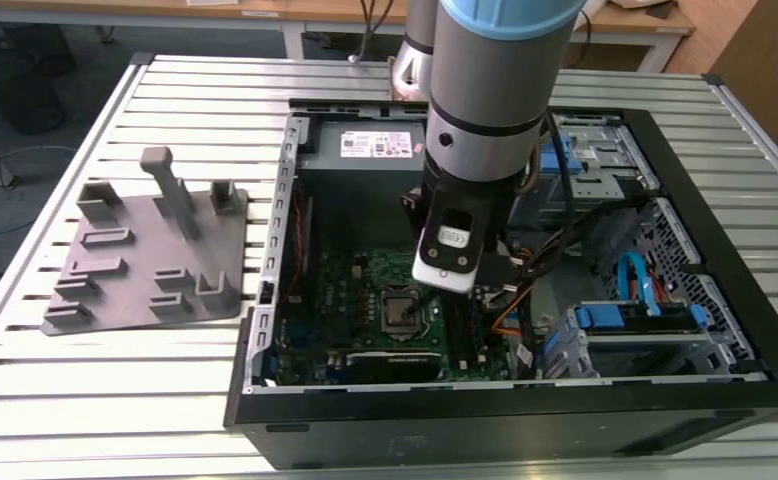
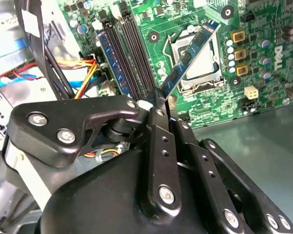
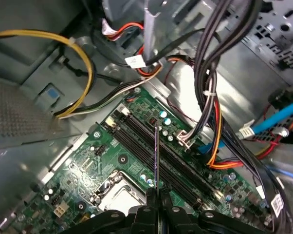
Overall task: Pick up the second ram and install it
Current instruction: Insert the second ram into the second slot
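Matte black jointed gripper (image 2: 158,105) is pinching one end of the ram (image 2: 191,51): a thin flat blue strip with black chips, angling over long black slots (image 2: 137,53) on the glossy green motherboard (image 2: 263,73). Grey arm (image 1: 496,90) is reaching into the open black metal case (image 1: 496,430) mid-frame. Grey moulded tray (image 1: 149,250) is sitting on the ribbed metal table (image 1: 96,400) at the exterior view's left.

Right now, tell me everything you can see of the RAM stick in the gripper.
The second ram is a long, thin, flat dark-blue circuit strip with a row of black chips. The gripper clamps one end; the rest juts out free, tilted, above the green motherboard. In the first wrist view it shows edge-on as a thin dark line over the long black slots. It is not seated; only the fingers seem to touch it.
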You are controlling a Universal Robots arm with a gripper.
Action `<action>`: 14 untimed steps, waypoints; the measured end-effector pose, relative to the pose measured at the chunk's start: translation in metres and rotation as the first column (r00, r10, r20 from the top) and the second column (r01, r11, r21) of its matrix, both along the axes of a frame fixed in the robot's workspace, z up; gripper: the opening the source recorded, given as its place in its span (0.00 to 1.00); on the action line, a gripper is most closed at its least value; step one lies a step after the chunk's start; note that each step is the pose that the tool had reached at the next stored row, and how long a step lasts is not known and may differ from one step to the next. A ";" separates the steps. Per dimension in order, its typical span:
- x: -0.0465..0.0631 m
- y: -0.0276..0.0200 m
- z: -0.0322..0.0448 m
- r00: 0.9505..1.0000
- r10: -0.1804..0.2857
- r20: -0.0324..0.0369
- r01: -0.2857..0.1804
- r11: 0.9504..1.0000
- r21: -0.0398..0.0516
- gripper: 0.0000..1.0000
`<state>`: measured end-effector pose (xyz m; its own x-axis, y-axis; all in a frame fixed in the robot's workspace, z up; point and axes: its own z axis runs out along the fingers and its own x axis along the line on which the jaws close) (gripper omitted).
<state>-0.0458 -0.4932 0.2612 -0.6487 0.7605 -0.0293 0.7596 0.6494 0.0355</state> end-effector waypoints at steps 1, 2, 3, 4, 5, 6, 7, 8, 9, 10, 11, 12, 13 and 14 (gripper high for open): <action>0.000 0.0000 0.0000 1.000 -0.013 0.000 0.013 1.000 0.000 0.14; 0.000 0.0000 -0.0001 1.000 -0.027 0.000 0.027 1.000 0.000 0.14; 0.000 0.0000 -0.0001 0.999 -0.041 0.000 0.041 0.999 0.000 0.14; 0.000 0.0000 -0.0002 0.999 -0.054 0.000 0.054 0.999 0.000 0.14; 0.000 0.0000 -0.0002 0.998 -0.068 0.000 0.068 0.998 0.000 0.14; 0.000 0.0000 -0.0002 0.997 -0.081 0.000 0.081 0.997 0.000 0.14; 0.000 0.0000 -0.0003 0.996 -0.094 0.000 0.094 0.996 0.000 0.14; 0.000 0.0000 -0.0003 0.994 -0.107 0.000 0.107 0.994 0.000 0.14; 0.000 0.0000 -0.0004 0.993 -0.120 0.000 0.120 0.993 0.000 0.14; 0.000 0.0000 -0.0004 0.991 -0.134 0.000 0.134 0.991 -0.001 0.14; 0.000 0.0000 -0.0004 0.989 -0.147 0.000 0.147 0.989 -0.001 0.14; 0.000 0.0000 -0.0005 0.987 -0.160 0.000 0.160 0.987 -0.001 0.14; 0.000 0.0000 -0.0005 0.985 -0.172 0.000 0.172 0.985 -0.001 0.14; 0.000 0.0000 -0.0005 0.983 -0.185 0.000 0.185 0.983 -0.001 0.14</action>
<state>-0.0458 -0.4932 0.2606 -0.4965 0.8675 -0.0299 0.8668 0.4974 0.0351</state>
